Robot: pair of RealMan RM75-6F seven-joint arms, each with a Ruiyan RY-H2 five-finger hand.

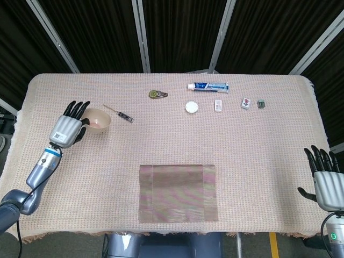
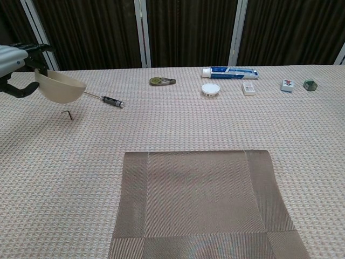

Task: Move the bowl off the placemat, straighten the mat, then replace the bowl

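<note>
My left hand (image 1: 69,128) grips the beige bowl (image 1: 98,119) by its rim at the far left of the table. In the chest view the bowl (image 2: 58,86) hangs a little above the cloth, with the left hand (image 2: 13,58) cut off by the frame edge. The brown striped placemat (image 1: 178,193) lies bare near the table's front edge, filling the lower chest view (image 2: 205,202). Its sides run roughly parallel to the table edge. My right hand (image 1: 327,181) is off the table's right side, fingers spread, holding nothing.
A black-handled screwdriver (image 1: 120,114) lies just right of the bowl, and a small hex key (image 2: 67,114) lies below it. Along the back are a tape measure (image 1: 157,94), a toothpaste tube (image 1: 208,86), a white lid (image 1: 192,107), a small box (image 1: 218,105) and two small blocks (image 1: 246,103).
</note>
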